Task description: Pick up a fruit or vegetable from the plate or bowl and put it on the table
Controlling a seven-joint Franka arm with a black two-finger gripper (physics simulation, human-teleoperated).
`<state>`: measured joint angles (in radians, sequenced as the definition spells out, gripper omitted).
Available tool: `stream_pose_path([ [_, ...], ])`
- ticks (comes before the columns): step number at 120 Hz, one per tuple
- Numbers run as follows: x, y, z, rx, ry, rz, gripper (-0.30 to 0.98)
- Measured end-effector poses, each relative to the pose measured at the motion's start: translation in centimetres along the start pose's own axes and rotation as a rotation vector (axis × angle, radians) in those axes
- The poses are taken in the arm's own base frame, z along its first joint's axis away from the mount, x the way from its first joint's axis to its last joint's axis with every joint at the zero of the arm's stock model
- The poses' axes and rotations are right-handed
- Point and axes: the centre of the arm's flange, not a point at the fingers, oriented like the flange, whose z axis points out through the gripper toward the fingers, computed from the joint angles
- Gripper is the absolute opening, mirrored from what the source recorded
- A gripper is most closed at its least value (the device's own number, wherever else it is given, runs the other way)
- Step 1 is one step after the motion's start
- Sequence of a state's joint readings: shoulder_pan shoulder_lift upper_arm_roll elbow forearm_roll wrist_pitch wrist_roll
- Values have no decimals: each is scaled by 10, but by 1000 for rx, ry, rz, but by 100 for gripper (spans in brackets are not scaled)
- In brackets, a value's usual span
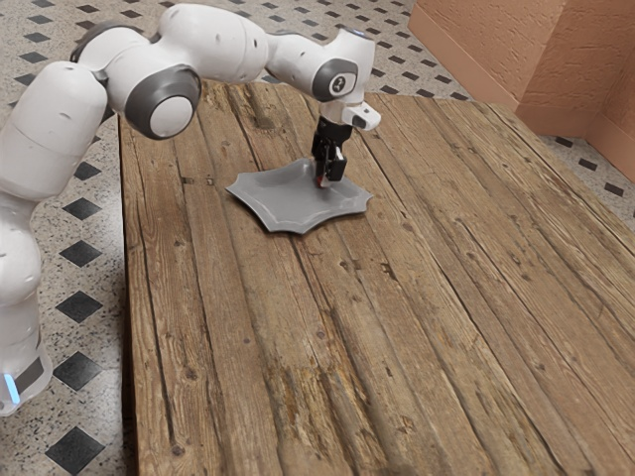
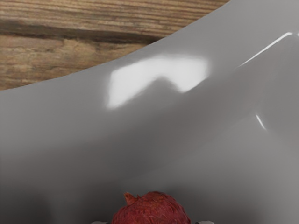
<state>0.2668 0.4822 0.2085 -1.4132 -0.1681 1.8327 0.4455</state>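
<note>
Pomegranate gripped between my fingers, over the plate near its edge; carrying it out and setting it on the tabletop remain.

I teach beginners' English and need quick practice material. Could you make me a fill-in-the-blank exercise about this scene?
The fruit at the pincer is coloured ____.
The plate is coloured ____.
It rests on a table whose planks are made of ____.
The robot's arm is mostly ____, with darker rings.

Missing words: red; grey; wood; white.
</note>
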Motion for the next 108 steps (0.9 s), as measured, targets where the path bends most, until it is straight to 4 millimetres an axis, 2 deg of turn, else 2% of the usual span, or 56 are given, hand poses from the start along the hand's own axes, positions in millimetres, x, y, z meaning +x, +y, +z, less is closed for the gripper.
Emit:
stream_pose_path([
  [28, 0, 0, -1, 4, 2, -2, 18],
  [62, 0, -1, -14, 17, 21, -5, 18],
  [78, -2, 3, -38, 27, 53, 1, 18],
  [94, -6, 15, -66, 30, 86, 16, 16],
  [102, -7, 27, -79, 27, 97, 34, 16],
  [108, -5, 45, -89, 26, 102, 63, 16],
])
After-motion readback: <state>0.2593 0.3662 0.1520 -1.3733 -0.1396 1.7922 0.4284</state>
